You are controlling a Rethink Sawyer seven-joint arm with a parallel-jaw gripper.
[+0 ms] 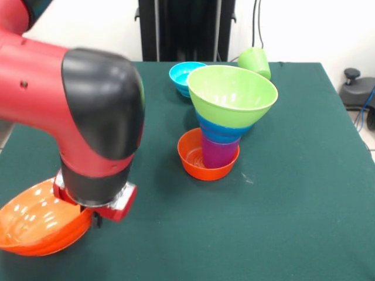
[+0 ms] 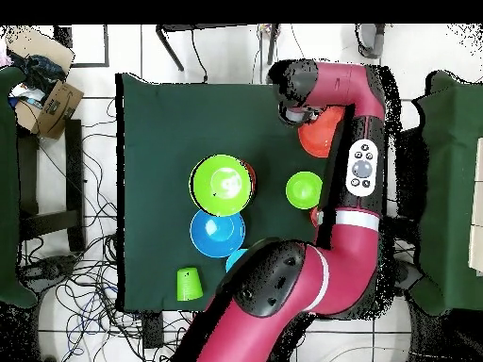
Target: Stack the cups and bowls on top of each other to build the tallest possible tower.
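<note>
Tower [image 1: 225, 126] stands mid-table, four pieces high from orange bowl to lime bowl; my gripper [image 1: 94, 215] sits at the large orange bowl [image 1: 38, 225], grip state indiscernible, several pieces unstacked.

Table [image 1: 304, 222] carries a dark green cloth. Black stand [image 1: 186, 29] behind far edge, front view; cables hang down the white wall right of it. Black wheeled base [image 1: 354, 88] off the table's far right corner. Overhead view: cardboard box [image 2: 49, 99] on floor, loose cables [image 2: 85, 273] strewn beside table.
</note>
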